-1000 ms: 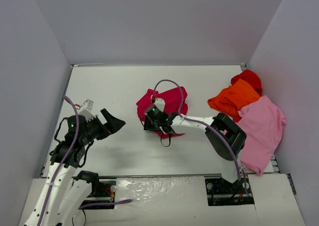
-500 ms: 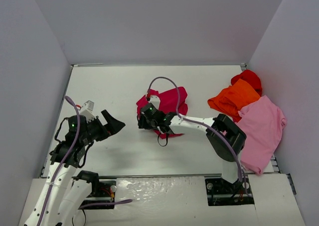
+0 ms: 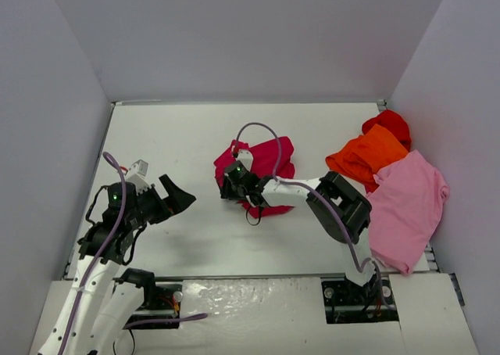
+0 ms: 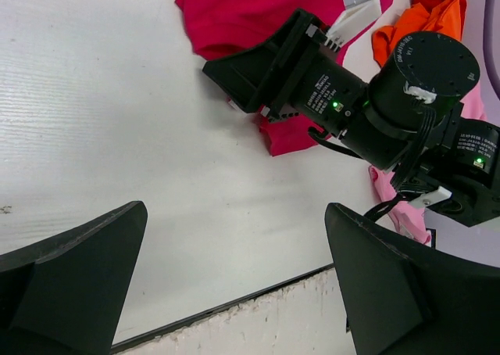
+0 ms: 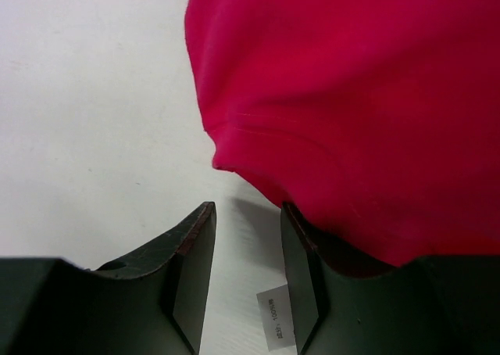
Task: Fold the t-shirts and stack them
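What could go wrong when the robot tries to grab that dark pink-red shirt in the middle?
The right pincer sits at the edge of the crimson shirt with table, not cloth, between its jaws, so closing might catch nothing, or only the little white tag. The shirt lies bunched up, so tugging one corner may drag it instead of spreading it. The pink shirt seems to droop over the table's edge and could slide off.
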Tool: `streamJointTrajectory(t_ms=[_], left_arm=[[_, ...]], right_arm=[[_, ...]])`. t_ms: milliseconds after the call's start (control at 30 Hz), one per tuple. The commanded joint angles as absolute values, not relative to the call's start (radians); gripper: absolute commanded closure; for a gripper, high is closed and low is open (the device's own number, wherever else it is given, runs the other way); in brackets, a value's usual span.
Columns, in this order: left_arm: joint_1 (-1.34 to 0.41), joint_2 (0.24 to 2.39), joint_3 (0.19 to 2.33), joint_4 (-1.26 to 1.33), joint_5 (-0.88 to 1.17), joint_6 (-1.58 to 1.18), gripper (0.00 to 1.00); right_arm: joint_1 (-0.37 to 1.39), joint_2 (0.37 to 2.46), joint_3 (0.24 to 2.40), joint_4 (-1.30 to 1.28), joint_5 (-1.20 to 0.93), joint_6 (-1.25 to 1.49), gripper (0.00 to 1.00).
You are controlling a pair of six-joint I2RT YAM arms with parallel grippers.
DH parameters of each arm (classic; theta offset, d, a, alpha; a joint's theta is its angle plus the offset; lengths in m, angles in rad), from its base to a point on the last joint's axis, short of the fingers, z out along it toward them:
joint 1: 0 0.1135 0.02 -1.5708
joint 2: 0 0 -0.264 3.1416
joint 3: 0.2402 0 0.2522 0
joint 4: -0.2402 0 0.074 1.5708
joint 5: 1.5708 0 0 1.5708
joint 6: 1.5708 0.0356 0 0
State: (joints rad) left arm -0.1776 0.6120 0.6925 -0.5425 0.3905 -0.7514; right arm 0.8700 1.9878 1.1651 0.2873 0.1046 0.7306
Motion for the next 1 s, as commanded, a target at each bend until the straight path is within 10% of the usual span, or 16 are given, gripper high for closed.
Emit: streamJointTrajectory(t_ms=[0, 967], left_arm=[[-0.187, 0.609, 0.754, -0.511, 0.376, -0.735, 0.03], [-0.187, 0.673, 0.730, -0.523, 0.326, -0.769, 0.03]], right_arm=[[0.861, 1.857, 1.063, 0.191, 0.189, 0.709, 0.63], [0.842, 1.695, 1.021, 0.155, 0.135, 0.695, 0.60]])
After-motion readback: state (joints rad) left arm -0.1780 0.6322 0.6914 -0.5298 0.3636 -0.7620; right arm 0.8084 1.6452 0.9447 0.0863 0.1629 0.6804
